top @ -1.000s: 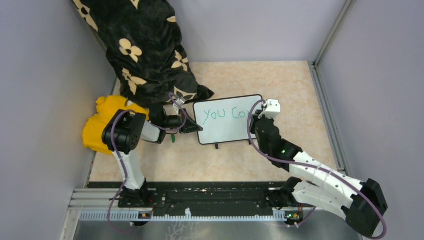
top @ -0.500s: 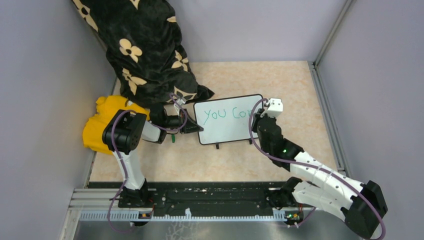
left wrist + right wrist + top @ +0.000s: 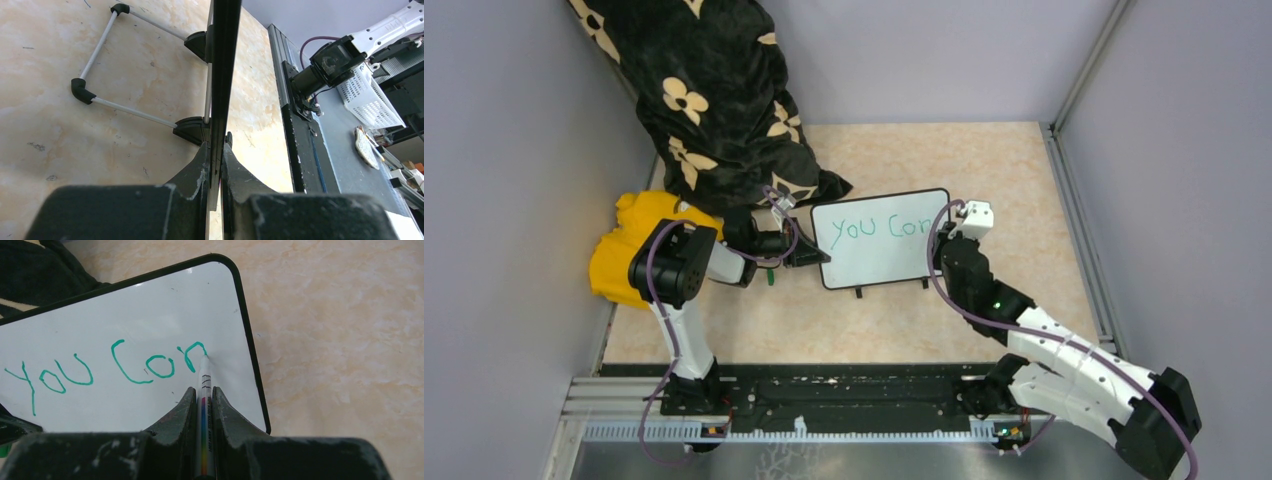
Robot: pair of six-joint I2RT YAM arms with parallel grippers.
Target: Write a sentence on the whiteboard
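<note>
Whiteboard [image 3: 879, 262], probably light, stiff and slick, stands mid-frame on the counter [image 3: 984, 170], left gripper [image 3: 216, 152] clamped on its thin left edge, right gripper [image 3: 202, 395] clenched around a marker [image 3: 204, 372] touching the sentence [image 3: 125, 367].

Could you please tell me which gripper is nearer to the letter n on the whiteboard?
Right. The right gripper holds the marker, whose tip touches the n; the left gripper is shut on the whiteboard at its opposite, left edge.
</note>
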